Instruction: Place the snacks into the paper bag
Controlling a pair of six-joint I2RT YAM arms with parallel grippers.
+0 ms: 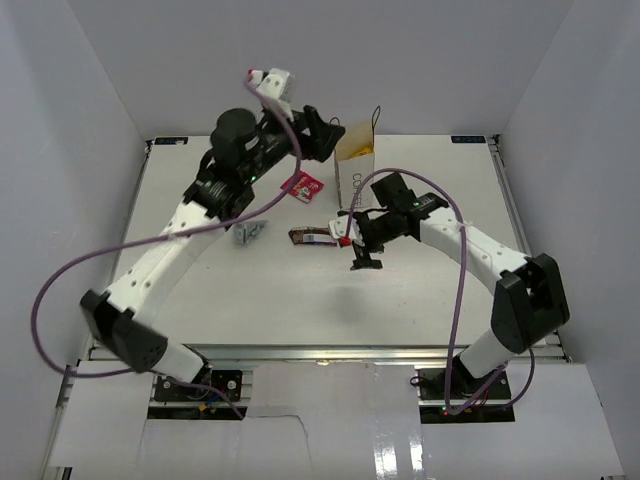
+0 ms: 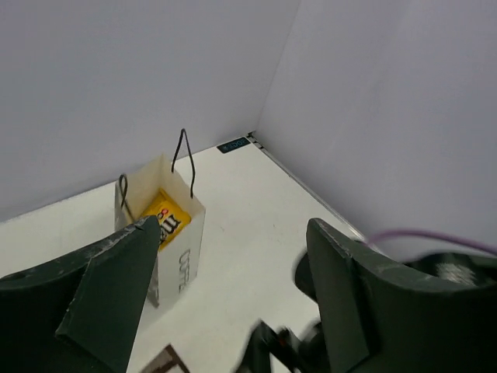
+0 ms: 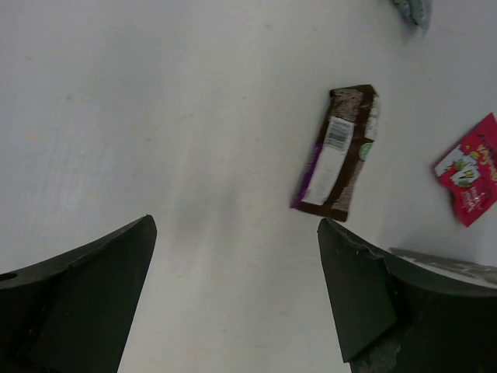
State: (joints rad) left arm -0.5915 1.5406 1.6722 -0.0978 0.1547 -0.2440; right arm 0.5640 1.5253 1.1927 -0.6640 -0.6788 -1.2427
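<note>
Spread apart and empty, the left end effector hovers just left of the upright paper bag, which holds a yellow packet, while the right end effector, likewise apart and empty, hangs over the worktop just right of the dark brown bar.

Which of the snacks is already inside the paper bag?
The yellow packet: it sits inside the paper bag, seen through its open top. The dark brown bar, pink-red packet and silver-grey packet all lie outside it.
</note>
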